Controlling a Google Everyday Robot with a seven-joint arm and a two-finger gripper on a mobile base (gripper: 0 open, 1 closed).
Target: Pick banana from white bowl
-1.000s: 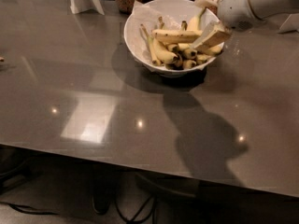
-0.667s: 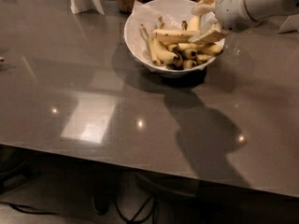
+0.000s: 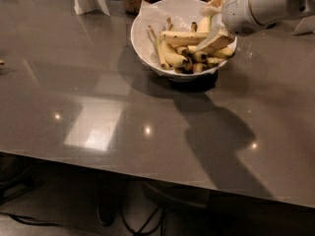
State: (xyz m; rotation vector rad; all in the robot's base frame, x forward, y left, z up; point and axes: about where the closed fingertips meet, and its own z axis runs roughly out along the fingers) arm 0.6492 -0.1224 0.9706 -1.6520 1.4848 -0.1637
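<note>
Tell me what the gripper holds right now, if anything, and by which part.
Nothing. The gripper is at the right rim of the large glossy white bowl, close to the long pale-yellow banana; no hold shows.

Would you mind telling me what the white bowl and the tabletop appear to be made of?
The white bowl looks like glazed ceramic: glossy white wall. The tabletop seems polished grey stone or laminate; it mirrors lights. The gripper sits over the bowl's right rim.

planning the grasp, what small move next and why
Probably ease the gripper inward and down onto the long, nearly straight pale-yellow banana: it hovers at the view's right side of the large glossy white bowl, and that banana lies beside it, unlifted.
</note>
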